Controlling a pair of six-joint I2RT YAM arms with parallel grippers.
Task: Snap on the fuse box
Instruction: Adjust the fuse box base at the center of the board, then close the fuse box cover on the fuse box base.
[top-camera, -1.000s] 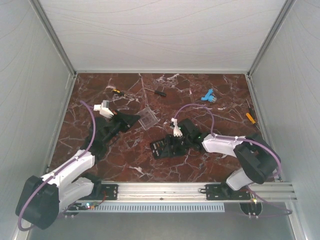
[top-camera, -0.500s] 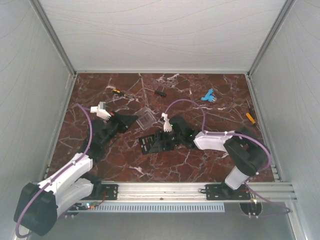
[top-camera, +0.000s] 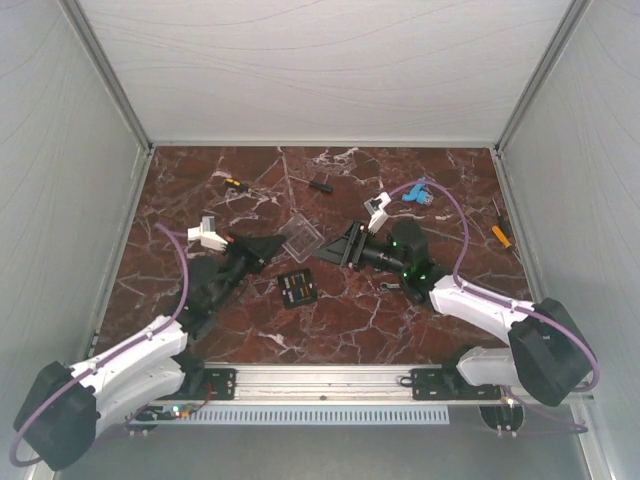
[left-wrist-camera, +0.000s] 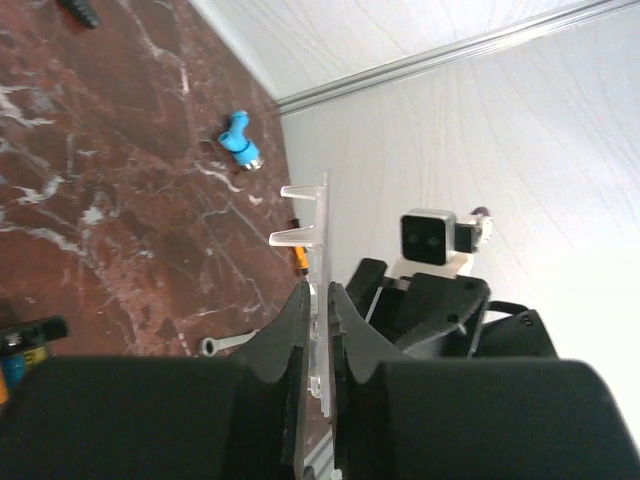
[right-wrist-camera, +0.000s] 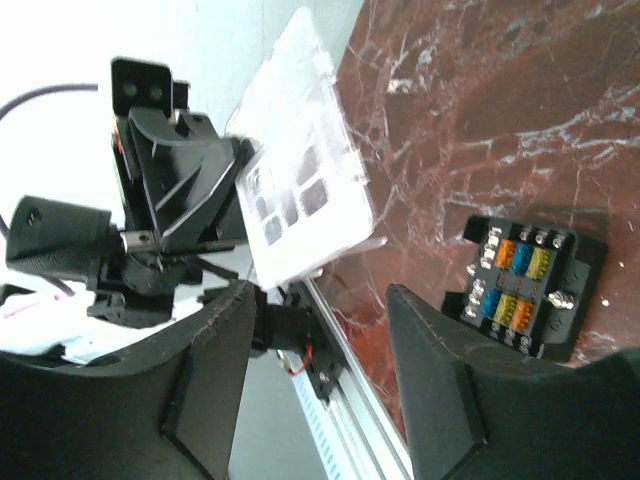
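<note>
**Item 1: fuse box** (top-camera: 297, 288). Small black square box lying flat on the table (top-camera: 350, 325), face up. The right wrist view shows rows of orange, blue and yellow fuses on its face (right-wrist-camera: 525, 285). Nothing touches it.

**Item 2: clear plate** (top-camera: 300, 236). Flat and transparent, just beyond the fuse box on its far side and lifted off the table. It appears edge-on in the left wrist view (left-wrist-camera: 320, 250).

**Item 3: left end effector** (top-camera: 272, 243). Beyond the fuse box and slightly to its left. Its fingers are pressed together on the near edge of the clear plate, pinching it (left-wrist-camera: 318, 295).

**Item 4: right end effector** (top-camera: 335, 245). Beyond the fuse box and to its right, pointing at the clear plate. Its fingers are spread with nothing between them (right-wrist-camera: 320, 295), and the plate shows just past the tips (right-wrist-camera: 305, 195).

**Item 5: blue connector** (top-camera: 415, 192). Well apart from the fuse box, far right.

**Item 6: orange-handled screwdriver** (top-camera: 500, 235). Farther right of the fuse box, near the side wall.

**Item 7: small black part** (top-camera: 320, 185). Lies well beyond the fuse box.
</note>
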